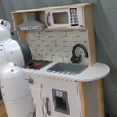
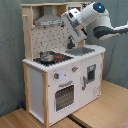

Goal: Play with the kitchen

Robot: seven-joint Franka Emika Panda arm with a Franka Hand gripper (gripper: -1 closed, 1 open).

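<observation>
Claw, grip state impossible to tell, above the kitchen counter, near sink edge.

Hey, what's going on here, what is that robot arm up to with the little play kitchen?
A white robot arm is reaching over a child's toy kitchen, its wrist angled down above the counter between the stovetop and the sink. A small pot sits on the stove in the second exterior view. The faucet, hood and microwave look untouched. Its gripper cannot be made out, so nothing is visibly held.
</observation>
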